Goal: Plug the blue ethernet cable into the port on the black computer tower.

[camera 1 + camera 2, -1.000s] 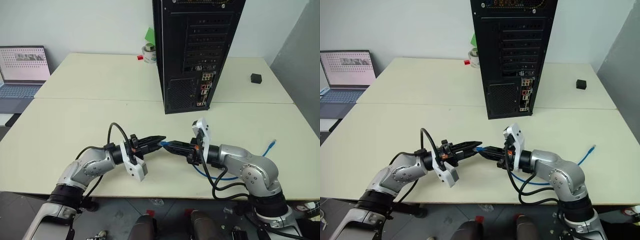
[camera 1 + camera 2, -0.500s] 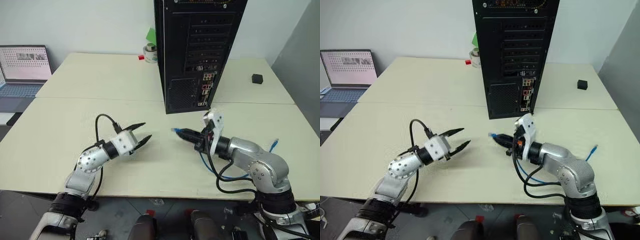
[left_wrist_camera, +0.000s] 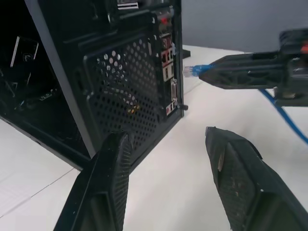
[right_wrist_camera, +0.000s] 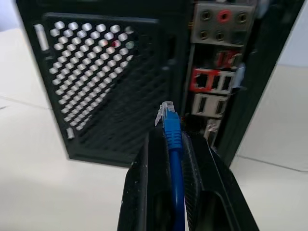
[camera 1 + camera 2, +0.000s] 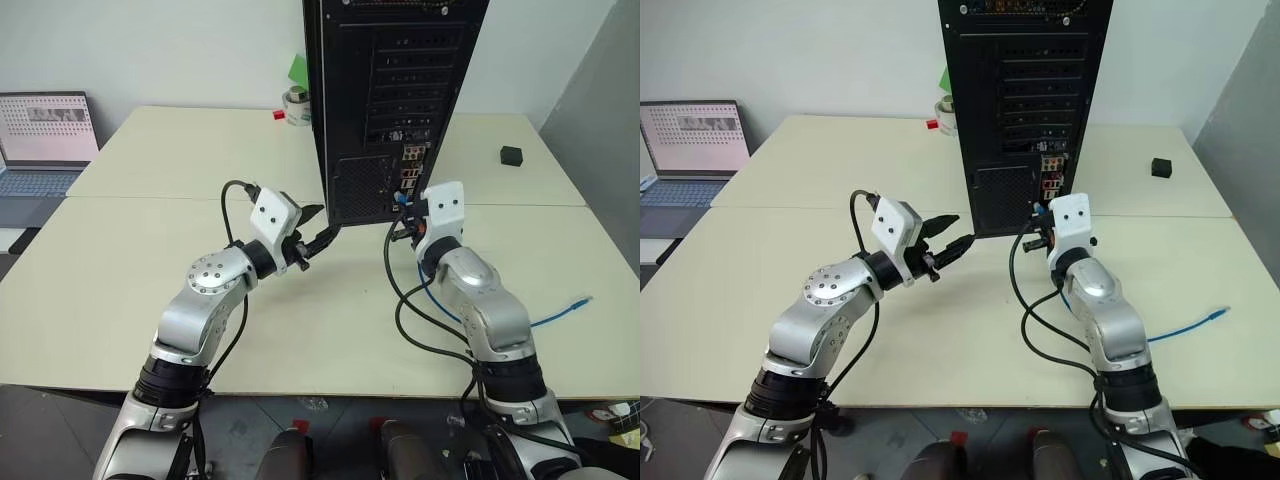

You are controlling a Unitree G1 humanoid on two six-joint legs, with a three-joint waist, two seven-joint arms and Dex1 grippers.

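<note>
One end of the blue ethernet cable (image 4: 172, 144), a thin bright-blue cord tipped with a pale translucent plug, is clamped between the closed fingers of the right gripper (image 4: 174, 144). Its held stretch runs level along the fingers, plug aimed at the back of the black computer tower (image 5: 390, 100), just short of the port (image 4: 202, 79) in the connector strip. Behind, the cord trails across the table (image 5: 150, 260). Nearby, the left gripper (image 3: 166, 159) hangs spread apart and empty

The pale table (image 5: 150, 260) carries the black computer tower (image 5: 390, 100), standing upright near the middle. A small black cube (image 5: 512, 155), a tape roll (image 5: 297, 105) and the loose end of the blue ethernet cable (image 5: 560, 312) lie on it too.
</note>
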